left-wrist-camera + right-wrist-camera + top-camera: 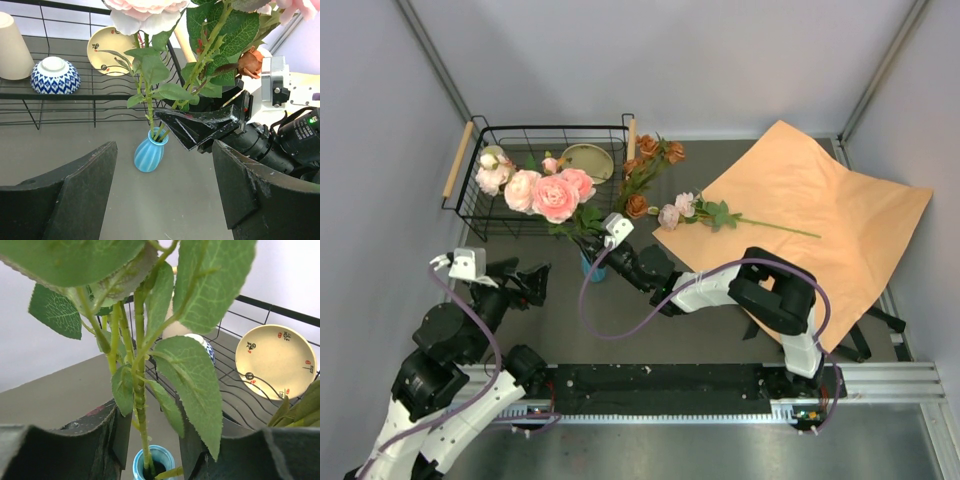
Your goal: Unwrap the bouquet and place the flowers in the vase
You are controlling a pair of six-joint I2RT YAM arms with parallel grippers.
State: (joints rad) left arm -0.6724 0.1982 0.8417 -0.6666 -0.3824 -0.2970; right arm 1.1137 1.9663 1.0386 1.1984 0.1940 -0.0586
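The vase (149, 155) is standing on the table (570, 325) just in front of the near rail of a wire basket (550, 128), with several green stems already pushed into its narrow neck. The flowers (555, 195) are leaning back over the basket, pink heads spreading above its near edge and rust-orange ones tipping towards its right handle. One more stem (770, 226), with pale buds, is lying apart on the unfolded paper (840, 190), which is covering the right half of the table out to its far and right edges.

The right gripper (598, 250) is reaching in from the right, just above the vase. Its fingers (65, 450) are standing apart, released, with the stems running up through the gap and the vase mouth showing just below. The left gripper (538, 283) is hovering near the vase on its left side, fingers (70, 190) spread wide and holding nothing.

Bare table is lying open between the vase and the arms' bases, and around the left gripper as far as the left wall. Behind the vase the basket is closing off the room; a plate (588, 160), a patterned bowl (55, 75) and a beige cup (10, 45) are sitting inside it.
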